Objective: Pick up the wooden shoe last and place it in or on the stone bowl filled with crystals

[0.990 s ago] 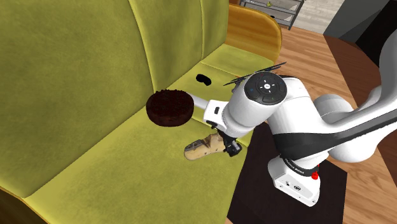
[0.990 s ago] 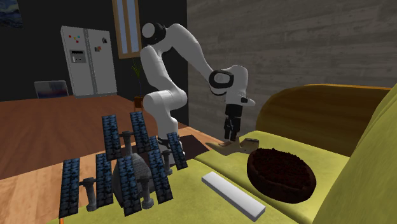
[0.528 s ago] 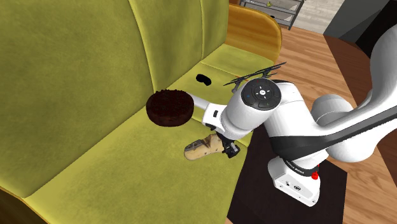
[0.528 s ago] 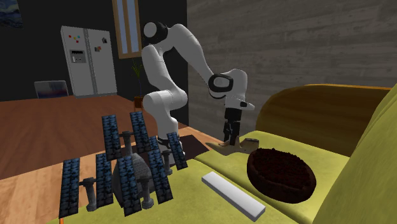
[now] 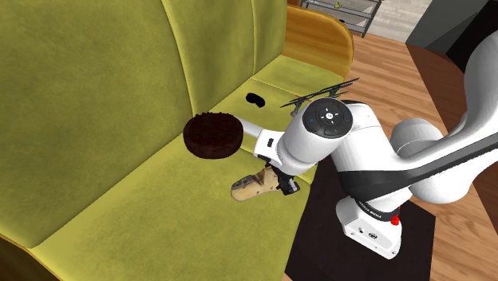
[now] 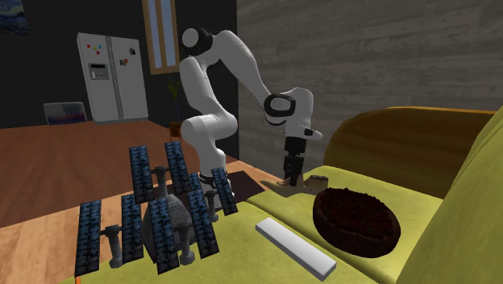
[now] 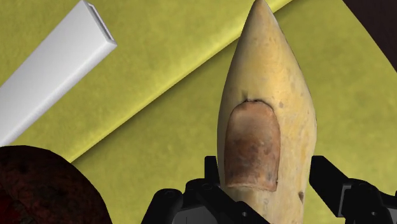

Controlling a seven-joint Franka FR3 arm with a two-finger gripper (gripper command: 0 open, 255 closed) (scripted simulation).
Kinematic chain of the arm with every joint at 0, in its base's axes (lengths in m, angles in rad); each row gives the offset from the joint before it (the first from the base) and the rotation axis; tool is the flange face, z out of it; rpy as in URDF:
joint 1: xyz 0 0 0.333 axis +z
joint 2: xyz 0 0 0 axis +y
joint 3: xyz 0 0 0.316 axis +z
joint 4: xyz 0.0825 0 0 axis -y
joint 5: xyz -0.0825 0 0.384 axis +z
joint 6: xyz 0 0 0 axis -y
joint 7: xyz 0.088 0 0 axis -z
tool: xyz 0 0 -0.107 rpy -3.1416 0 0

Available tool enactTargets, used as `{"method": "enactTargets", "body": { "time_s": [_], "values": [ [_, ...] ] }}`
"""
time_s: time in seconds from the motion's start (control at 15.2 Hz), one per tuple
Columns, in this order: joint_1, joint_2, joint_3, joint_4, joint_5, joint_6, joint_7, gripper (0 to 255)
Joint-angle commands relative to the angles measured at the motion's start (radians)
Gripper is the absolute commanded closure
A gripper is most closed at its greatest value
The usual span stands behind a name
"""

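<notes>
Your claw (image 7: 266,164) sits over the shoe last (image 7: 270,89) at its middle; whether it grips, I cannot tell; stiff, smooth, tapering wood; take its broad heel.

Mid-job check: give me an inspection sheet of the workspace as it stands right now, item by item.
Surface: yellow-green sofa seat; the arm reaches over its front edge.
Job's things: tan shoe last lying on the seat, not lifted; dark round bowl close by but apart from it, nearer the backrest.
Clutter: white flat bar beside the bowl; model with blue panels; small black item farther along the seat.
Grippers: gripper open, fingers astride the last's middle.
Cables: nothing seen.
Surroundings: wood floor, white fridge, grey wall.
</notes>
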Motion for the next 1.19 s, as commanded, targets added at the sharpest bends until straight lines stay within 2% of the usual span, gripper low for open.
{"method": "enactTargets", "body": {
  "time_s": [0.0,0.26,1.12],
  "values": [
    [0.000,0.000,0.000,0.000,0.000,0.000,0.000,255],
    [0.000,0.000,0.000,0.000,0.000,0.000,0.000,255],
    [0.054,-0.142,-0.066,0.083,0.063,-0.210,-0.108,255]
  ]
}}
